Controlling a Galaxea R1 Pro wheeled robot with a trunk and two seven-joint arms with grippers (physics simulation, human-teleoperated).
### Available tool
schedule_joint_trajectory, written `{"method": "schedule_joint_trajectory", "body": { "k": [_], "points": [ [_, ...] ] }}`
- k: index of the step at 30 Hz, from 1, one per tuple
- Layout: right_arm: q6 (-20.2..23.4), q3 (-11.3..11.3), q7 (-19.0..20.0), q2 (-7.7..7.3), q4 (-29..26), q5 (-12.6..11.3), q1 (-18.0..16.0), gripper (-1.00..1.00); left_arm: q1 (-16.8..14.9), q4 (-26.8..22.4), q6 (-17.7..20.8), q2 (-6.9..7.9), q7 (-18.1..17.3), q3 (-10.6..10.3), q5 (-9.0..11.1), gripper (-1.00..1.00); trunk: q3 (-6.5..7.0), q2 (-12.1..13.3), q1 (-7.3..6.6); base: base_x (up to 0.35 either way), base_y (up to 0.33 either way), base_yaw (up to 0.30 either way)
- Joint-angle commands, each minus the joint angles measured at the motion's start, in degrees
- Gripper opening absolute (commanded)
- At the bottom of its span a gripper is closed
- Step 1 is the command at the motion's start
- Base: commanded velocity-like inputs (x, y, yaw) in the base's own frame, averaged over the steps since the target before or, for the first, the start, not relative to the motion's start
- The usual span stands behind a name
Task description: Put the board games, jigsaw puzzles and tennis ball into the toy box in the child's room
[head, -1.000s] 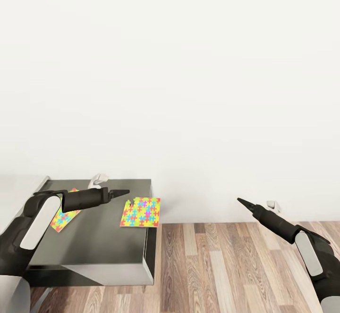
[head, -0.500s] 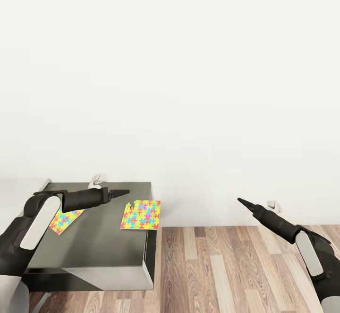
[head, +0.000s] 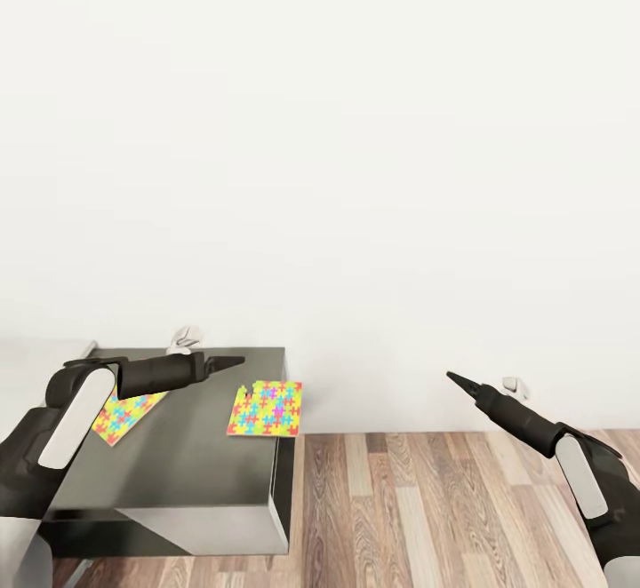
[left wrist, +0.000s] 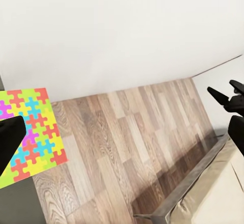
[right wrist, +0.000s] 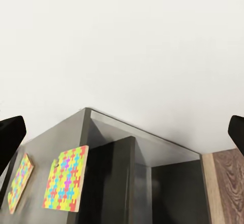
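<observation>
The whole head view has slid a touch since a second ago: the bench (head: 191, 464) sits lower and shows more of its front, so that is the camera shifting, not the things. Both jigsaw puzzles lie flat on the dark top. The nearer jigsaw puzzle (head: 265, 408) rests at the bench's right edge with its corner hanging just over it, and the second jigsaw puzzle (head: 124, 412) sits further left, partly hidden behind the left arm. The right wrist view catches both sheets too, the edge one (right wrist: 66, 178) and the far one (right wrist: 19, 181), well apart on the dark surface. This looks like the approach step, lining up on the puzzles, with nothing picked up yet. The left gripper (head: 233, 361) hovers above the bench between the two sheets, touching neither, its fingers spread wide open and holding nothing. The right gripper (head: 455, 379) hangs out over the wood floor (head: 444, 508), well apart from the bench, likewise spread wide open and empty. Next, I judge, the left gripper, already open, must come down on the overhanging corner of the nearer sheet, where a thin flat piece offers an edge to grasp.
</observation>
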Motion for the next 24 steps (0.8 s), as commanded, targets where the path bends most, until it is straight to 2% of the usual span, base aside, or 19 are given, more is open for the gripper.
{"method": "schedule_joint_trajectory", "body": {
  "k": [1,24],
  "points": [
    [0.4,-0.07,0.06,0.01,0.0,-0.24,-0.05,1.0,-0.06,0.0,0.12,0.02,-0.36,-0.02,-0.3,1.0,-0.01,-0.11,0.04,0.0,0.0,0.0],
    [0.4,-0.06,0.06,0.09,0.0,-0.25,-0.05,1.0,-0.06,0.0,0.12,-0.04,-0.36,-0.06,-0.3,1.0,2.19,-0.11,0.04,0.0,0.0,0.0]
  ]
}}
